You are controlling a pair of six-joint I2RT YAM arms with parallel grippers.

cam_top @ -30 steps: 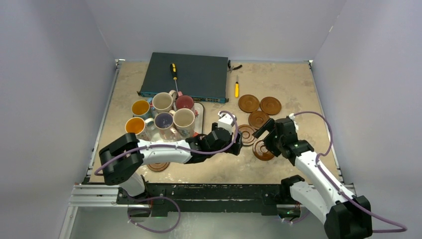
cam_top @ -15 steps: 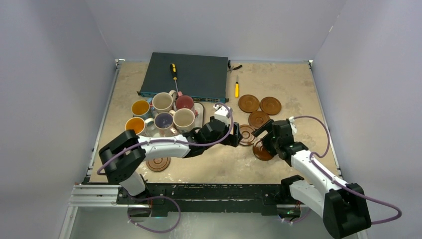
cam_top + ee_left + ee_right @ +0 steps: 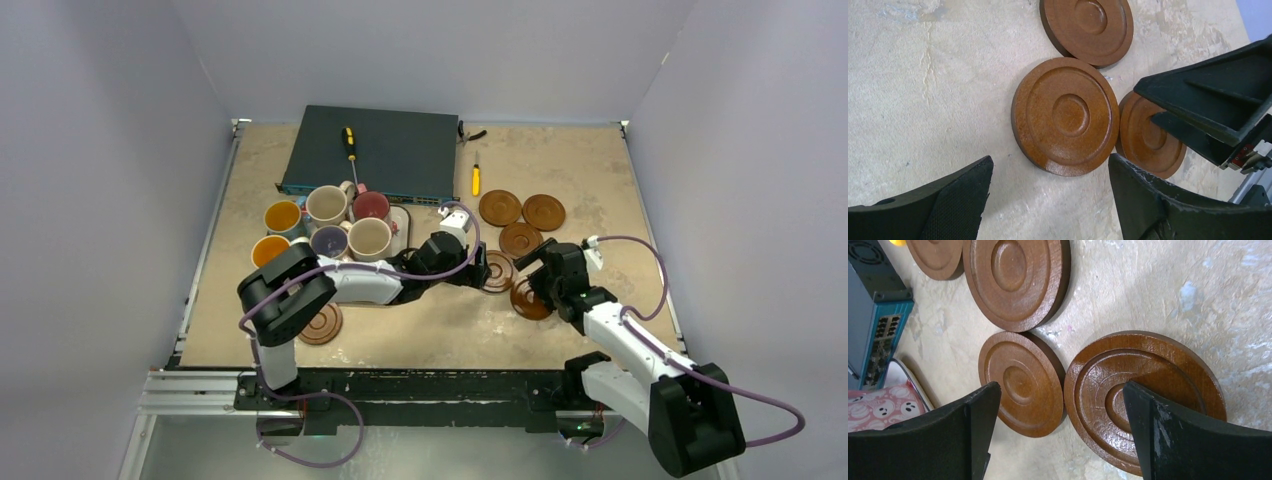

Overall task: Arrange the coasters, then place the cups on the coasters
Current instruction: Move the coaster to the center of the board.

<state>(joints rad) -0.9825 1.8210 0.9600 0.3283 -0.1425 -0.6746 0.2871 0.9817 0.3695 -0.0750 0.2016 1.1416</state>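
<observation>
Several brown coasters lie on the table: two at the back (image 3: 499, 208) (image 3: 543, 212), one (image 3: 519, 239) below them, one (image 3: 500, 272) by my left gripper (image 3: 481, 268), one (image 3: 527, 302) under my right gripper (image 3: 538, 268), and one (image 3: 320, 325) near the left arm's base. The left gripper (image 3: 1049, 166) is open, just short of a coaster (image 3: 1065, 116). In the right wrist view my right gripper (image 3: 1062, 390) is open, with one finger (image 3: 1168, 435) over a large coaster (image 3: 1143, 380) and a smaller coaster (image 3: 1020, 390) beside it. Several cups (image 3: 329, 241) stand grouped at the left.
A dark network switch (image 3: 370, 150) with a yellow-handled screwdriver (image 3: 349, 145) on it sits at the back. A small yellow screwdriver (image 3: 475, 180) lies to its right. A white printed tray (image 3: 400, 225) holds some cups. The two grippers are close together.
The left arm is still stretched out to the right, its gripper shifted slightly toward the back, beside a coaster. The right gripper has shifted slightly away from the robot's base, over the near coaster.
</observation>
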